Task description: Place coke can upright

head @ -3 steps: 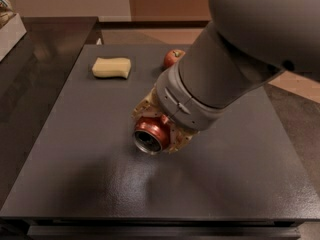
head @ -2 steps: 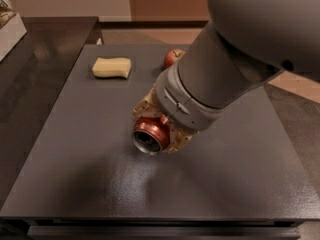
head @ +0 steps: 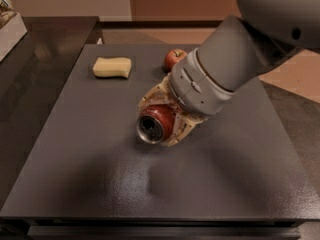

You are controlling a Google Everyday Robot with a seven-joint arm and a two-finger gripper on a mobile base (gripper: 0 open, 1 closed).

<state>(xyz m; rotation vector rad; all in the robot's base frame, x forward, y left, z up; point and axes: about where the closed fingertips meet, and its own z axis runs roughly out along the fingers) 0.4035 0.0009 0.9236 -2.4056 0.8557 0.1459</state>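
Observation:
The coke can (head: 155, 123) is a red can with a silver end facing me, held on its side just above the dark table (head: 75, 159) near its middle. My gripper (head: 162, 121) is shut on the coke can, with cream fingers (head: 179, 129) on both sides of it. The grey arm reaches in from the upper right and hides the can's rear end.
A red apple (head: 174, 58) sits at the back of the table, just behind the arm. A yellow sponge (head: 112, 67) lies at the back left. A darker counter (head: 45, 39) and a white box's corner (head: 12, 31) are at the far left.
The arm has turned, its upper part shifting to the right, showing more of the table. The can stays in the gripper, at nearly the same spot.

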